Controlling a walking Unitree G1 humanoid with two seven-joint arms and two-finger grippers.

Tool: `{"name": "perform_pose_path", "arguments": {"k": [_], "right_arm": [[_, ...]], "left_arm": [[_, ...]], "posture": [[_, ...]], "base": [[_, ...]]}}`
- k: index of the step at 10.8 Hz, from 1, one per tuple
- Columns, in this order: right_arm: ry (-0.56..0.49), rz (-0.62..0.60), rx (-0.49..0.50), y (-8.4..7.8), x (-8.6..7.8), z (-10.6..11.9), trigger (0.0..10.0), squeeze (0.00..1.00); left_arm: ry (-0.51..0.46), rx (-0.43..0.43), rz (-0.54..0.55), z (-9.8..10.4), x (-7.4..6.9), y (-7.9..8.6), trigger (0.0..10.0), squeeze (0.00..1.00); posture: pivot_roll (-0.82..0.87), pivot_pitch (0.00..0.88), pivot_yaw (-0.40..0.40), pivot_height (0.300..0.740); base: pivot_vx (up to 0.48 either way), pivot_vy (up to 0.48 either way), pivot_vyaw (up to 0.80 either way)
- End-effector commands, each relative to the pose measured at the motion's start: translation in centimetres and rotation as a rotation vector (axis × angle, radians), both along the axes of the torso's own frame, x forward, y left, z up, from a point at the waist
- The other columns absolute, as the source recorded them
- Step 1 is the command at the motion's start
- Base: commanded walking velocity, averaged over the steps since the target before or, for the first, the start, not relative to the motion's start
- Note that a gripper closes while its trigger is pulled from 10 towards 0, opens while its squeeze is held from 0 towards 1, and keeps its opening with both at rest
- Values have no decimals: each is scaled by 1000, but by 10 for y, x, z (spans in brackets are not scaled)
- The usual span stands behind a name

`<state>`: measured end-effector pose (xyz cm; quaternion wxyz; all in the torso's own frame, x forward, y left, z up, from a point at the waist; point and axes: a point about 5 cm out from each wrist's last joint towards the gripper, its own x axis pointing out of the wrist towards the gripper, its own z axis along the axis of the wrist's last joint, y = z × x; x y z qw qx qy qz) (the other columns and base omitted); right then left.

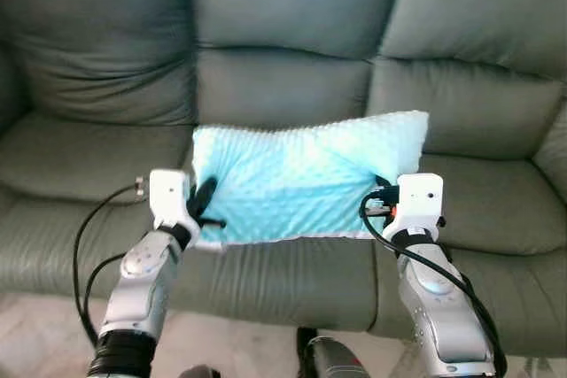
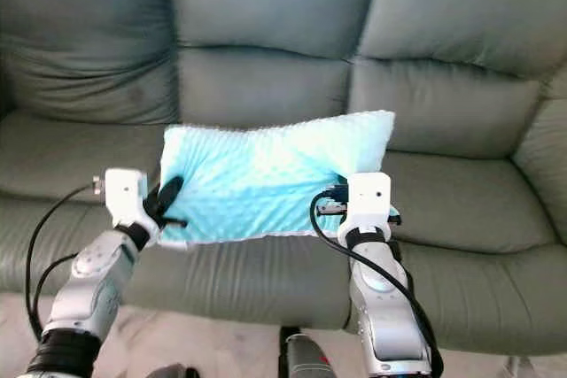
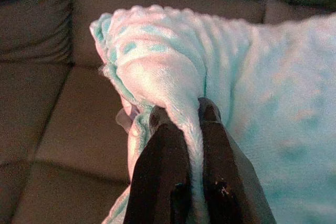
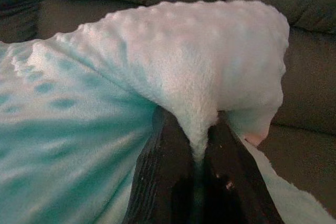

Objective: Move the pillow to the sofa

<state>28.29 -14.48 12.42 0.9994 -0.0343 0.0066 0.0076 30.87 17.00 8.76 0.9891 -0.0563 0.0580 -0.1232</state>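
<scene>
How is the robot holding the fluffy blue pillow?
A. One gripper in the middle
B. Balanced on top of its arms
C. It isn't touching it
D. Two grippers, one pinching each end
D: the left gripper and the right gripper each pinch an end of the pillow in front of the sofa.

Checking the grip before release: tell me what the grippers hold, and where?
The turquoise pillow: the left gripper pinches a fold at one end, the right gripper a fold at the other.

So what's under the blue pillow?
The grey sofa seat is below the pillow, held by the left gripper and right gripper. The seat directly beneath is clear.
</scene>
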Motion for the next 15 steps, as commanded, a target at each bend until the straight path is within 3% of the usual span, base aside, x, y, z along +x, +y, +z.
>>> {"name": "perform_pose_path", "arguments": {"k": [1,4,7,15], "right_arm": [[18,-19,15,-5,0,-2,10000,0],[72,-45,64,-12,4,-12,10000,0],[90,-63,81,-16,2,-16,10000,0],[68,-56,101,-16,2,-11,10000,0]], "left_arm": [[10,22,-27,-4,-1,-3,10000,0],[20,94,44,-12,5,15,10000,0],[28,113,65,-16,9,21,10000,0],[74,40,108,-26,8,21,10000,0]], "posture": [[-147,222,-28,740],[-144,235,-21,740],[-150,249,-14,740],[-154,237,-20,740]], "base": [[0,0,0],[0,0,0],[0,0,0],[0,0,0]]}}
